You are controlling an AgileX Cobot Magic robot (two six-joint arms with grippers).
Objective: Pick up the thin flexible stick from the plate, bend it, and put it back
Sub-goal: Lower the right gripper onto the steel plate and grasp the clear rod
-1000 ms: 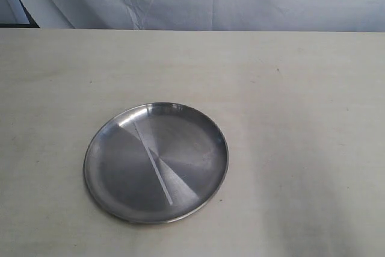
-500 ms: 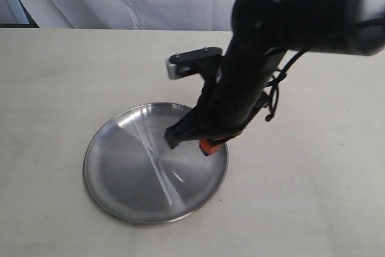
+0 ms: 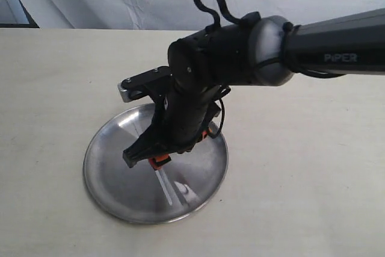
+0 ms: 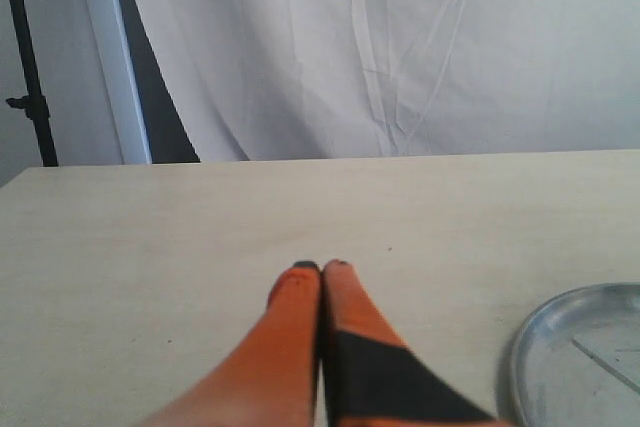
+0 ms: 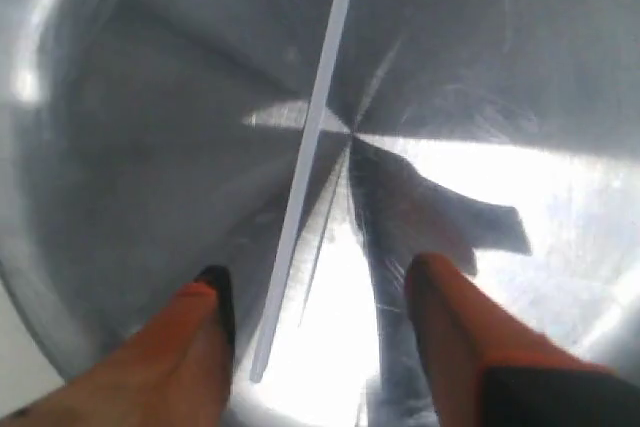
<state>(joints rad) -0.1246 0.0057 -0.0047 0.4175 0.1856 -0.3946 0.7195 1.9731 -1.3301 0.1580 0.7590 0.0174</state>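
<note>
Exterior view shows you the right gripper low over the plate, which sits on the table in the lower centre-left of the frame. The thin flexible stick lies flat in the plate, running diagonally across its middle, and its lower end shows just past the gripper. In your right wrist view the orange fingers stand apart with the stick between them, nearer one finger, touching neither. Your left gripper has its fingertips pressed together, out over the table with the plate's rim near it
</note>
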